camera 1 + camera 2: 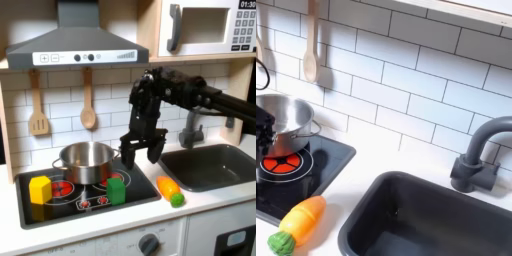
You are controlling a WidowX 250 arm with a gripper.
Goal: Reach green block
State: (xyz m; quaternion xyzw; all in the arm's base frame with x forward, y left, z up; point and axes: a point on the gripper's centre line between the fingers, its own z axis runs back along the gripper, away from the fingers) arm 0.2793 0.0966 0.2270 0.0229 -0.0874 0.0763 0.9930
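While the hand [140, 152] hangs with its fingers apart above the stove [140, 186], the green block [117, 189], small, bright and square-edged, stands on the stove's front, at 5 o'clock from the pot [87, 162].

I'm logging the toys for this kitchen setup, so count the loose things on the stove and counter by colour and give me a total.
Green: 1, the green block on the stove
Yellow: 1, the yellow block on the stove
Silver: 1, the pot on the stove
Orange with a green tip: 1, the carrot toy on the counter
Total: 4
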